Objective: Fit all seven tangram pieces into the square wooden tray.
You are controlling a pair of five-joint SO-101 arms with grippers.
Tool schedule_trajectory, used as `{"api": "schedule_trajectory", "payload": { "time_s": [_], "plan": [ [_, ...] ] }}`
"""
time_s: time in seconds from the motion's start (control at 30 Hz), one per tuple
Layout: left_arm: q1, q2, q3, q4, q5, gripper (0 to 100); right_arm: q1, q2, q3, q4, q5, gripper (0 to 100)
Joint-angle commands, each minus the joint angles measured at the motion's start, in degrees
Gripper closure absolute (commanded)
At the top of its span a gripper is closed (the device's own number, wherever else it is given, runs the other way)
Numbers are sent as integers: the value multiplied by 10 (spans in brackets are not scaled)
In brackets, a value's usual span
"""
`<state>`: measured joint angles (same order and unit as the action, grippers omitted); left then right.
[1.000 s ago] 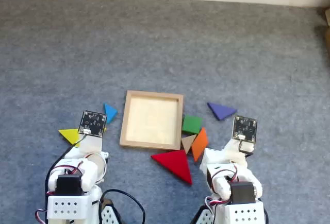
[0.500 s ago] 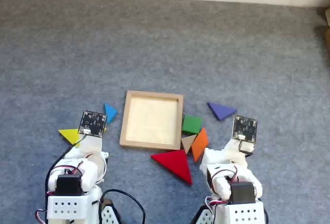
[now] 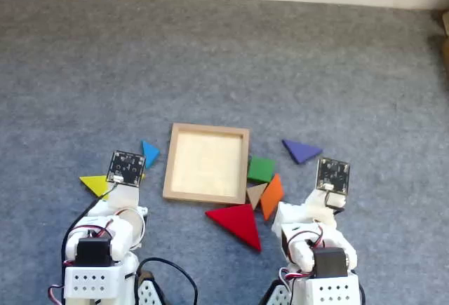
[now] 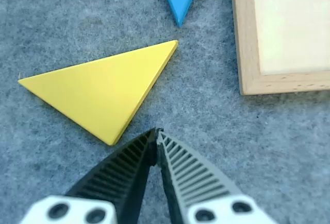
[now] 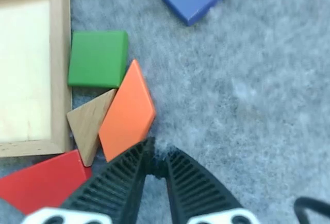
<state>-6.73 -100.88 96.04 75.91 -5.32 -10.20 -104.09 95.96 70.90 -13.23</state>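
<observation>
The square wooden tray [image 3: 168, 172] lies empty on the grey carpet between the two arms. Left of it are a small blue triangle [image 3: 149, 153] and a yellow triangle [image 3: 93, 184]. Right of it sit a green square [image 3: 261, 169], an orange parallelogram [image 3: 271, 196], a tan triangle [image 3: 255, 193], a red triangle [image 3: 237, 223] and a purple-blue triangle [image 3: 302, 151]. My left gripper [image 4: 157, 132] is shut, its tips beside the yellow triangle [image 4: 102, 89]. My right gripper [image 5: 158, 152] is shut, just off the orange parallelogram [image 5: 127, 113].
Grey carpet stretches wide beyond the tray toward a pale wall at the back. A brown object [image 3: 445, 28] shows at the far right edge.
</observation>
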Motion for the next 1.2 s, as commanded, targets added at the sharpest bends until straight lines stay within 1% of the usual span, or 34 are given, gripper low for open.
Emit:
{"api": "schedule_trajectory", "payload": {
  "time_s": [0.0, 0.13, 0.17, 0.2, 0.23, 0.33, 0.37, 0.4, 0.47, 0.57, 0.63, 0.77, 0.93, 1.07, 1.17],
  "plan": [
    [-7, -20, 13, 6, -6, 992, 6, -11, 80, 7, 8, 993],
    [-7, -20, 13, 6, -6, 992, 7, -11, 35, 8, 12, 988],
    [-7, -20, 13, 6, -6, 992, 8, -10, 15, 8, 33, 988],
    [-7, -20, 13, 6, -6, 992, 16, -10, 1, 8, 73, 988],
    [-7, -20, 13, 6, -6, 992, 27, -11, -12, 7, 132, 988],
    [-7, -20, 13, 6, -6, 992, 65, -11, -40, 0, 340, 988],
    [-7, -20, 13, 6, -6, 992, 80, -11, -45, 2, 392, 988],
    [-7, -20, 13, 6, -6, 992, 99, -11, -50, -1, 417, 991],
    [-7, -20, 13, 6, -6, 992, 136, -11, -74, -15, 402, 991],
    [-7, -20, 13, 6, -6, 992, 190, -11, -122, -38, 332, 992],
    [-7, -20, 13, 6, -6, 992, 211, -7, -159, -42, 303, 992],
    [-7, -20, 13, 6, -6, 992, 211, -7, -233, -37, 300, 991],
    [-7, -20, 13, 6, -6, 992, 165, 21, -285, -36, 300, 989],
    [-7, -20, 13, 6, -6, 992, 141, 149, -353, -36, 300, 983],
    [-7, -20, 13, 6, -6, 992, 134, 282, -421, -36, 299, 913]
  ]
}}
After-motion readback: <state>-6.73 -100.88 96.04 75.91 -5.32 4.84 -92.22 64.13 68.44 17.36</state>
